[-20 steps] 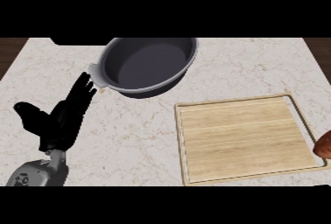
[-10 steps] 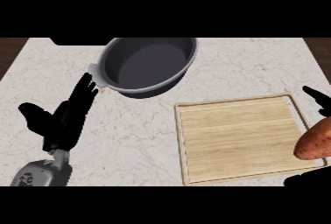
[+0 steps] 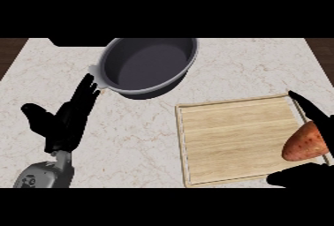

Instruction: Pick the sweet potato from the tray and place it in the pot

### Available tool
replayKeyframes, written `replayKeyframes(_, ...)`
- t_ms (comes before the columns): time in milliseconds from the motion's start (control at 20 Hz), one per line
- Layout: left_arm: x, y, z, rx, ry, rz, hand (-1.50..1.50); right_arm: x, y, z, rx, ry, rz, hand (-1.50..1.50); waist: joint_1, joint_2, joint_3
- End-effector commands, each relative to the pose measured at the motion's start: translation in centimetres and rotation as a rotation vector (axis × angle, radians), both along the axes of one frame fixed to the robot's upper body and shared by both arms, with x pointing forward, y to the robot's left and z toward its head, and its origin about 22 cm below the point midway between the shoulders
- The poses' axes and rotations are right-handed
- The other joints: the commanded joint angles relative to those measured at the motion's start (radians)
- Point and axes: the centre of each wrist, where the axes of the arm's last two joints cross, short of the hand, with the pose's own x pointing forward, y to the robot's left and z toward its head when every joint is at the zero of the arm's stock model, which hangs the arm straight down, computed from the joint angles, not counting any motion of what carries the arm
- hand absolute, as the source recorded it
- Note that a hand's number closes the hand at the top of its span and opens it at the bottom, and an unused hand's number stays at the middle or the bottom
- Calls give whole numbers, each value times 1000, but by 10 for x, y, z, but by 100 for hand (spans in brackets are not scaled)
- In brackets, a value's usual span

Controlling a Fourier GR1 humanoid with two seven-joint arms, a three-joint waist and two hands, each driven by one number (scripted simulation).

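So the sweet potato [image 3: 305, 142] is over at the right edge of the head view, orange-red, sitting over the right rim of the wooden tray [image 3: 235, 141]. The right hand [image 3: 316, 132] is open around it: one black finger runs down along the top right of the potato and the thumb shows as a dark shape just below it, at the tray's lower right corner. Most of that hand is cut off by the edge of the view, but the fingers in view are clearly straight and spread. Can't tell whether the potato touches the tray surface or is just above it.

The tray is light wood with a raised border, lying flat on the marble counter [image 3: 130, 145] on the right half.

The pot [image 3: 146, 66] is dark grey, round, with a small handle nub on its left side, up near the top centre, well apart from the potato.

The left hand [image 3: 65, 121] is on the left side, fingers straight and pointing up toward the pot's left rim, thumb spread out to the side, holding nothing. Its grey forearm [image 3: 42, 174] comes in from the lower left.
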Motion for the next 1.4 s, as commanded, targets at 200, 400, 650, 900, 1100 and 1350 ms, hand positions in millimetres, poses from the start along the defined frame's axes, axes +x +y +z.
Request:
replayKeyframes(200,3,-10,4,-7,8,12,0,13,26,3,4,39,-86,-150,1,0,0)
replayKeyframes(400,-7,9,-1,-3,13,-3,0,16,25,-12,-8,77,-125,-150,0,-1,0)
replayKeyframes(650,-2,6,7,-3,18,-15,0,26,21,-32,-59,171,-156,-150,-4,-1,0)
replayKeyframes(900,-5,-4,-16,-4,7,-17,0,53,34,-41,-72,174,-140,-150,3,1,0)
replayKeyframes(1100,-1,2,12,-5,-7,-8,0,54,37,-54,-113,212,-124,-150,1,-1,0)
replayKeyframes(1350,-3,7,-1,-9,4,-6,0,64,41,-65,-148,296,-138,-150,4,0,-1)
